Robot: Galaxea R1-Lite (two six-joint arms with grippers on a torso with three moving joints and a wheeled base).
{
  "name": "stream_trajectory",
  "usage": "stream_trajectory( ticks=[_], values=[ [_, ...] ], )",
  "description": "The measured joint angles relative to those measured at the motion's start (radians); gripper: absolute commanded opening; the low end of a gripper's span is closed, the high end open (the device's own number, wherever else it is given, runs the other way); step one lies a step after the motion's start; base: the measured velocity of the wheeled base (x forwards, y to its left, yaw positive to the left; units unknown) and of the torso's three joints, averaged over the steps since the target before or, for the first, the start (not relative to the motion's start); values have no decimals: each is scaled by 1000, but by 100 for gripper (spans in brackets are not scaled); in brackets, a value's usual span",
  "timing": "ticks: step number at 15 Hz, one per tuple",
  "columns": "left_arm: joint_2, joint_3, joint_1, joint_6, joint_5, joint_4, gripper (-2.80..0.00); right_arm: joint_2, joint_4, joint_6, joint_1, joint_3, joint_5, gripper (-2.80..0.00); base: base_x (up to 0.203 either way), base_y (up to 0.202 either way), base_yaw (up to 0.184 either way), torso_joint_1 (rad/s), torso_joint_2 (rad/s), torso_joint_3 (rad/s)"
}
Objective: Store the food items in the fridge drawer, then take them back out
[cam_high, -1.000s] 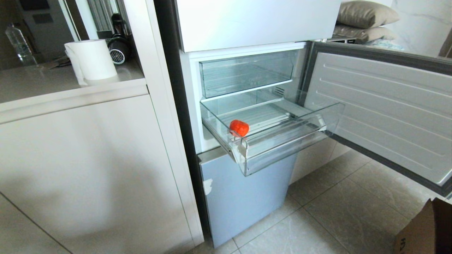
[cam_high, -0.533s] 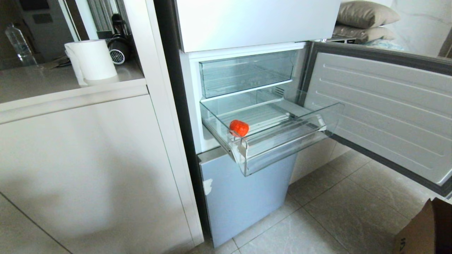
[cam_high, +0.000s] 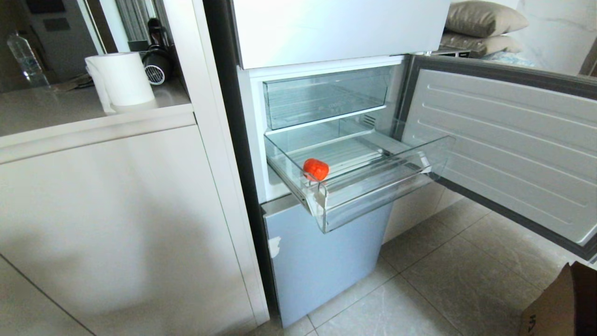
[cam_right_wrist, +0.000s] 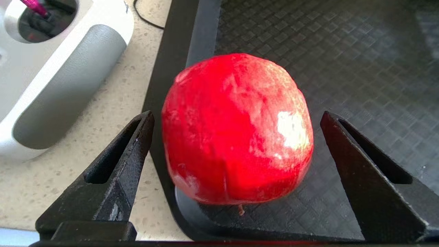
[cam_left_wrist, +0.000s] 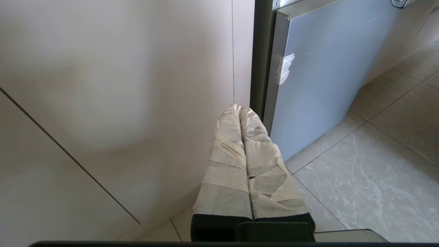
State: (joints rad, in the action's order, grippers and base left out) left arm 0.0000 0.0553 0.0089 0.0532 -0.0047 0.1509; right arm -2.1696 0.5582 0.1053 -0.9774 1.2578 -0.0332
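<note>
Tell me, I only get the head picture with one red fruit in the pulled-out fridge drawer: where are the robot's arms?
Observer: Both are outside your picture. The right claw hangs over a second red fruit that sits on a dark ribbed mat.
Operator: Is it holding that fruit?
Observer: No. Its fingers stand wide open on either side, with gaps to the fruit.
Operator: And the other arm?
Observer: The left claw is shut, its taped fingers pressed together, pointing at the gap between the pale cabinet and the blue lower fridge door.
Operator: Is it carrying anything?
Observer: Nothing shows between its fingers.
</note>
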Motion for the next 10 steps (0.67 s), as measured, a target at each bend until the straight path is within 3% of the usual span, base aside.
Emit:
stream_trajectory(
  ticks=[3,4,10],
  values=[
    [0,0,0,0,0,0,-280,-17,26,4,-1,-3,0,0,0,0,0,0,0,0],
    [0,0,0,0,0,0,-280,-22,31,5,-1,-3,0,-280,0,0,0,0,0,0],
    [0,0,0,0,0,0,-280,-30,37,14,-1,-7,0,-280,0,0,0,0,0,0]
  ],
)
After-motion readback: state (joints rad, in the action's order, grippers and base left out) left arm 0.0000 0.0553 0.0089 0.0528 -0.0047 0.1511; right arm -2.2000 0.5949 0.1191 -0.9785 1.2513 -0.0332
